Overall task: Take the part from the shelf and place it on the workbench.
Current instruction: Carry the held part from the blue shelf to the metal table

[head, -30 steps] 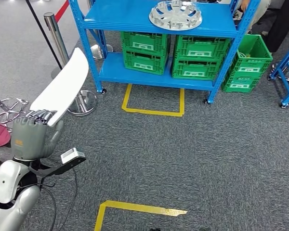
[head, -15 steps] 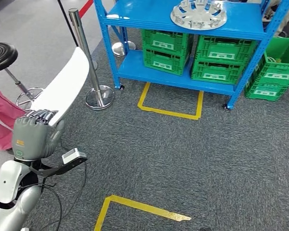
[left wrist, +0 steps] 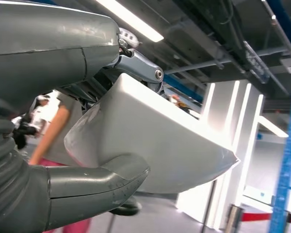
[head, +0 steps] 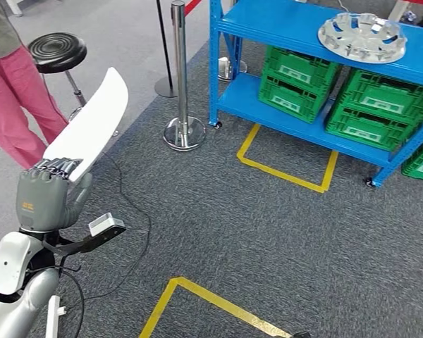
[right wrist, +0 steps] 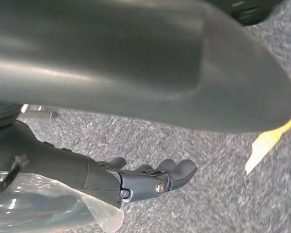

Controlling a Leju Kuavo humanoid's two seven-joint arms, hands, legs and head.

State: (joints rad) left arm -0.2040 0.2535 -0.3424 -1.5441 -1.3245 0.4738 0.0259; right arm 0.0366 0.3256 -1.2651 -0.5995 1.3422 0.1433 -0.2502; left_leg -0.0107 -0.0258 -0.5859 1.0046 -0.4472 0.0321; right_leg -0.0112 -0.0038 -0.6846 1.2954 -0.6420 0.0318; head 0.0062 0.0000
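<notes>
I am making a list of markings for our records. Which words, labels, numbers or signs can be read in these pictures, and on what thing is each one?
None can be read.
White labels on the green crates: too small to read.
Small orange mark on the back of the left hand: too small to read.
White part, hubcap, blue shelf: no text seen.

The part [head: 91, 121] is a long, smooth white panel, gently curved, rounded at its far end. Its near end sits in the left hand [head: 45, 196], gripped between the fingers [head: 53, 167] on top and the thumb beneath. From the hand it rises forward and upward, tilted. In the left wrist view, the part [left wrist: 166, 136] tapers to a blunt tip away from the hand.
</notes>
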